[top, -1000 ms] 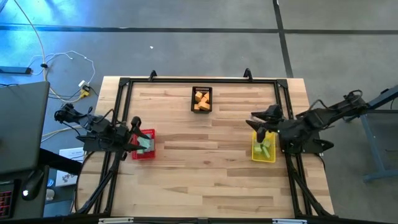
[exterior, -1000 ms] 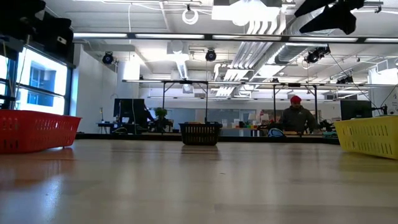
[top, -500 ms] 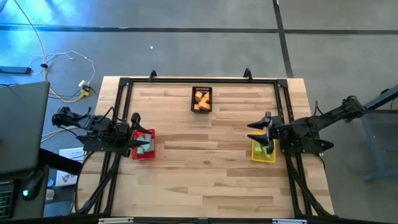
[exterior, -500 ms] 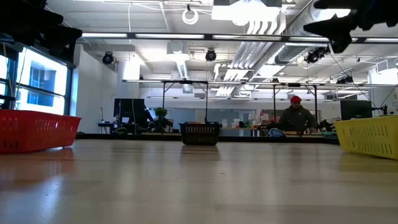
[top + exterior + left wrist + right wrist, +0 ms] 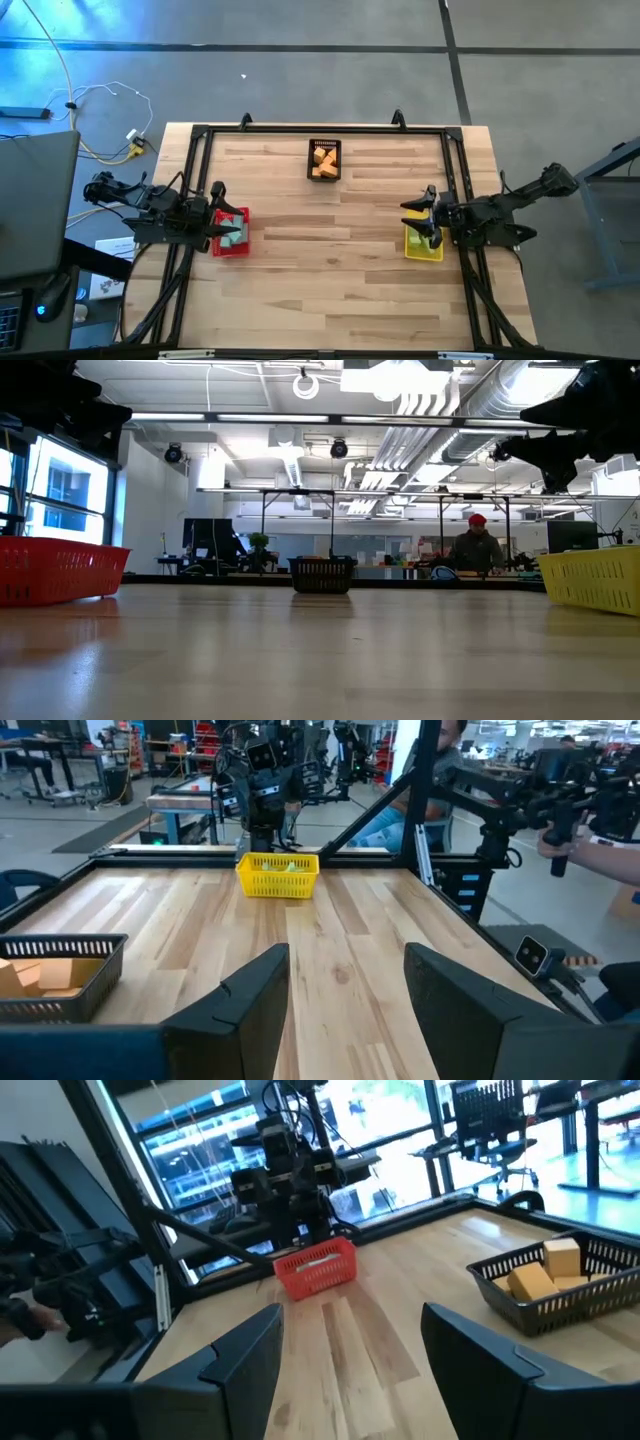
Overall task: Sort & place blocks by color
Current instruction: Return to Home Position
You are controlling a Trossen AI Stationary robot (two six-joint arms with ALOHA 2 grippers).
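Blocks [image 5: 324,160] are lying sorted: orange in the black basket [image 5: 325,142], teal in the red basket [image 5: 232,253], light green in the yellow basket [image 5: 424,258], with none showing loose on the table [image 5: 320,280]. The left gripper [image 5: 345,1010] by the red basket and the right gripper [image 5: 350,1360] by the yellow one are hanging empty with fingers apart, and the sorting is looking finished.
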